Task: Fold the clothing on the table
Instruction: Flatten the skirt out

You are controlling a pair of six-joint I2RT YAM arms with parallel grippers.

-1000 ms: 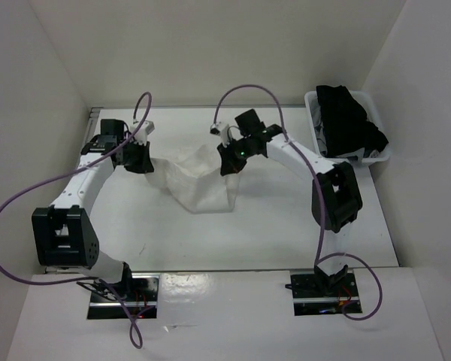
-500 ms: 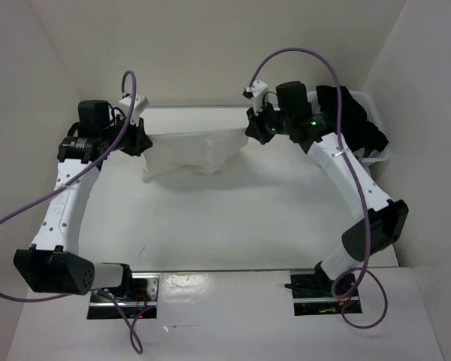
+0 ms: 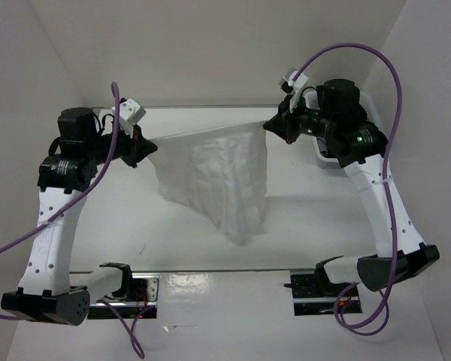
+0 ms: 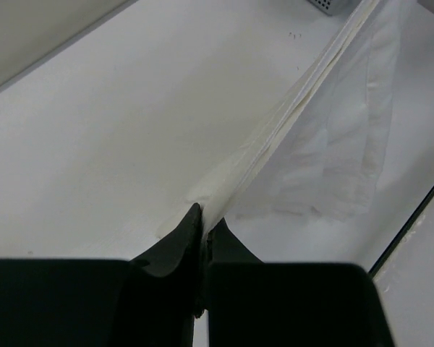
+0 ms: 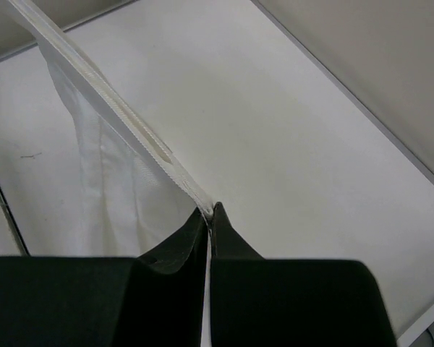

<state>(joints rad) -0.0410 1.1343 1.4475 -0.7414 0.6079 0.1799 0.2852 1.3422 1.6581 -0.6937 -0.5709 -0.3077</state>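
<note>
The clothing (image 3: 218,180), a white pleated skirt, hangs stretched in the air between my two grippers, its lower part drooping toward the table (image 3: 323,226). My left gripper (image 3: 146,145) is shut on the skirt's left upper corner; in the left wrist view the fabric (image 4: 333,137) runs away from the pinched jaws of that gripper (image 4: 204,220). My right gripper (image 3: 270,125) is shut on the right end of the waistband (image 5: 123,119), which stretches taut up and left from the closed tips of the right gripper (image 5: 211,211).
A white basket (image 3: 323,154) holding black garments stands at the back right, mostly hidden behind my right arm. White walls enclose the table on three sides. A metal rail (image 3: 225,271) runs along the near edge by the arm bases.
Both arms have lifted and spread apart, raising the skirt off the table. It went from a bunched heap to a stretched, hanging sheet.
</note>
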